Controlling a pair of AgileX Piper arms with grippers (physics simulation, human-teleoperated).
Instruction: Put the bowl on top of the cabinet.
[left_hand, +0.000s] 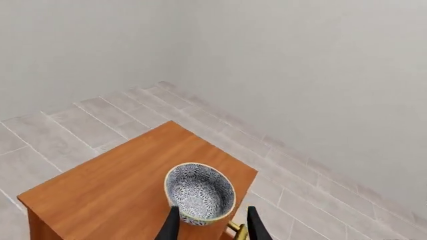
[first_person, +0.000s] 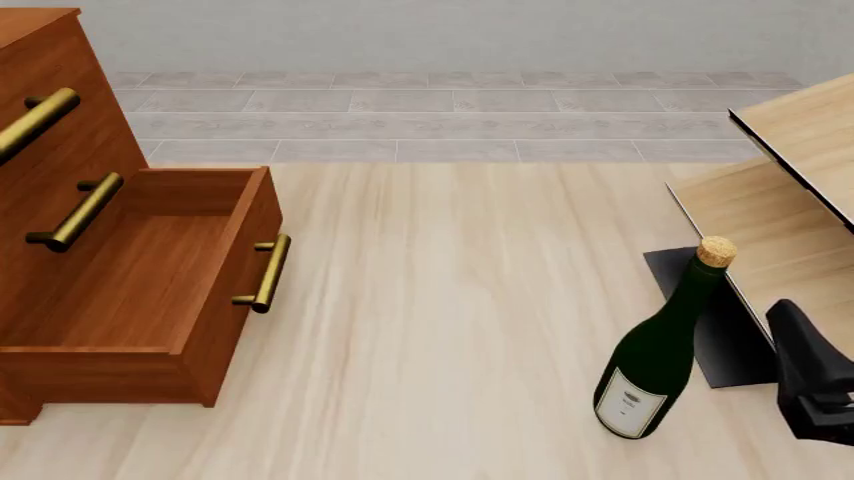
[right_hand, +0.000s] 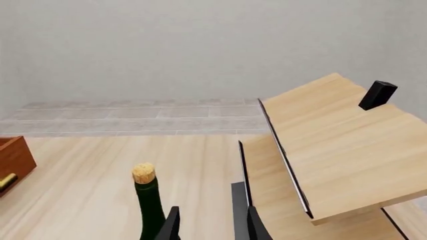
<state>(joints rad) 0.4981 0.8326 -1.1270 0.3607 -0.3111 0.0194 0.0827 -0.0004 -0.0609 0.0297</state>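
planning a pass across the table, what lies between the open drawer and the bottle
Bare pale wood table. In the front view nothing stands between the open drawer of the cabinet and the bottle.

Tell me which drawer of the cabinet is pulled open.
The lowest drawer of the cabinet is pulled out, showing its bare inside, its brass handle facing the table. The two drawers above, with handles and, are closed.
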